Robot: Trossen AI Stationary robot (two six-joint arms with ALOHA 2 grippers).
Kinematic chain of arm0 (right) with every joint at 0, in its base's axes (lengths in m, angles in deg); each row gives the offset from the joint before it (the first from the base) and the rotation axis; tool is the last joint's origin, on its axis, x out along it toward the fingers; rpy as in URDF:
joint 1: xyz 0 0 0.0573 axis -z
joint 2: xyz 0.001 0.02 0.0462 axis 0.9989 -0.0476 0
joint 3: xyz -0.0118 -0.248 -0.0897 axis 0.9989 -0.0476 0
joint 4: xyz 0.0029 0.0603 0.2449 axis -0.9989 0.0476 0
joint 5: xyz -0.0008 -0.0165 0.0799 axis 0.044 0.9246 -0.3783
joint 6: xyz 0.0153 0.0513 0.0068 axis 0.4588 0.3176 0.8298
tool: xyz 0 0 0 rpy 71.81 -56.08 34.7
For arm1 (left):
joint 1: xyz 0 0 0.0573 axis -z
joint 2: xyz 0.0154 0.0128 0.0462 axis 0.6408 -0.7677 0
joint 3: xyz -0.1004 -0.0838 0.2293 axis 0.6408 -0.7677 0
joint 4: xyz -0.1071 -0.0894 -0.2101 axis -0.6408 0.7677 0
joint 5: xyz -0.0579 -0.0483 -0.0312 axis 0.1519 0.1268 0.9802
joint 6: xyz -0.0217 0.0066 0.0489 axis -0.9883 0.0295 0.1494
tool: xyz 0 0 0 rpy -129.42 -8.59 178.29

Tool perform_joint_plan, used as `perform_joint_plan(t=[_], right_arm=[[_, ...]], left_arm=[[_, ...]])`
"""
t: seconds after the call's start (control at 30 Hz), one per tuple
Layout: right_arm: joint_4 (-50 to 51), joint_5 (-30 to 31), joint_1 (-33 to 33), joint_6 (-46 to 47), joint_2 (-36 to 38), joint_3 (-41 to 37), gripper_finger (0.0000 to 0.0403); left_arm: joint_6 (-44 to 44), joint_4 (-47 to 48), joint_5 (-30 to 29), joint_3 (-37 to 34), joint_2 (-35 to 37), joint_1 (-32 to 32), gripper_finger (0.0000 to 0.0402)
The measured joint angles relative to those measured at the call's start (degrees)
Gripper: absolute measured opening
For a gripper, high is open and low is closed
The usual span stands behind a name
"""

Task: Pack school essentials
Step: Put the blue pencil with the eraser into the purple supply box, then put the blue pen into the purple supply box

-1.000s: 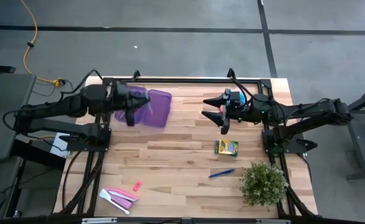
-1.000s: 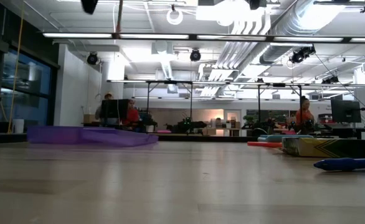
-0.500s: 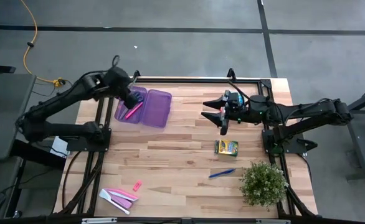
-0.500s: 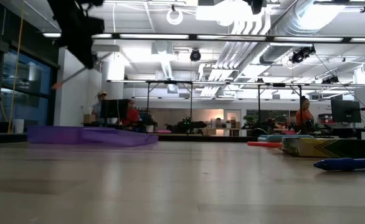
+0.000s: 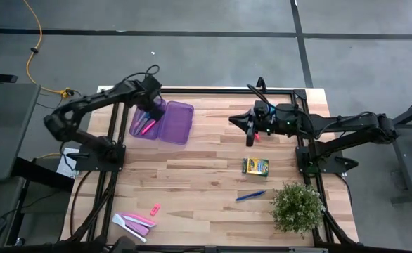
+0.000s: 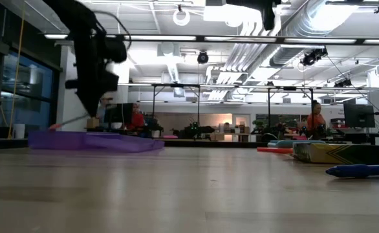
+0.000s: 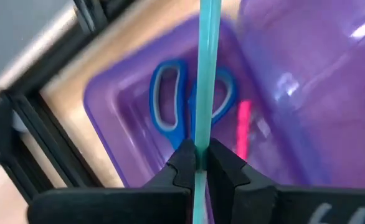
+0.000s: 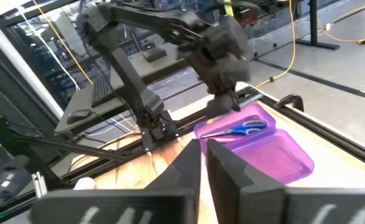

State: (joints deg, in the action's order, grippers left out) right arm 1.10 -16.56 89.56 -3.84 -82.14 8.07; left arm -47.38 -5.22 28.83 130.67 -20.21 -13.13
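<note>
An open purple box (image 5: 139, 131) with its lid (image 5: 178, 122) beside it lies at the table's far left. Blue-handled scissors (image 7: 168, 112) and a pink marker (image 5: 147, 127) lie in it. My left gripper (image 5: 151, 114) hangs just over the box, shut on a green pencil (image 7: 206, 56). My right gripper (image 5: 235, 121) is shut on nothing, high above the table's far middle. The crayon box (image 5: 255, 166), a blue pen (image 5: 250, 196) and a small pink piece (image 5: 155, 209) lie on the wood. My left gripper pinches the green pencil's shaft (image 7: 202, 140) between its two fingertips, partway along its length. The fingers come from above and point down at the box. The pencil slants out below them, its reddish end (image 6: 56, 125) just above the box's wall (image 6: 79, 140).
A small bushy plant (image 5: 297, 207) stands at the near right corner. Pink and white pieces (image 5: 134, 223) lie at the near left. A red stick (image 6: 273, 150) lies on the table by the crayon box. Black frame rails (image 5: 206, 91) edge the table.
My left gripper has come down with the green pencil from high above the table to just over the purple box, and its arm has swung toward the far edge. My right gripper has shut its fingers and dipped slightly.
</note>
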Motion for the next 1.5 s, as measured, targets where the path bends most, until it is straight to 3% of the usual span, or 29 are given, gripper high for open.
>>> perform_joint_plan(t=[0.3, 0.47, 0.8, 1.13, 1.5], right_arm=[[1.7, -0.4, 0.0, 0.1, 0.0, 0.0, 0.0002], [1.6, -0.4, 0.0, 0.1, 0.0, 0.0, 0.0001], [1.7, -0.4, 0.0, 0.1, 0.0, 0.0, 0.0000], [1.7, -0.4, 0.0, 0.1, 0.0, 0.0, 0.0000], [1.7, -0.7, 0.0, 0.1, 0.0, 0.0, 0.0000]], left_arm=[[-1.1, -2.9, 1.7, -3.6, -8.9, -1.8, 0.0005], [-1.4, -7.2, 4.0, -4.2, -9.2, -1.7, 0.0005], [2.0, -6.6, 4.2, -4.2, -9.2, -1.8, 0.0010], [2.1, -6.7, 4.5, -4.2, -9.2, -1.8, 0.0088], [4.0, -4.9, 9.4, -0.7, -5.8, -1.8, 0.0159]])
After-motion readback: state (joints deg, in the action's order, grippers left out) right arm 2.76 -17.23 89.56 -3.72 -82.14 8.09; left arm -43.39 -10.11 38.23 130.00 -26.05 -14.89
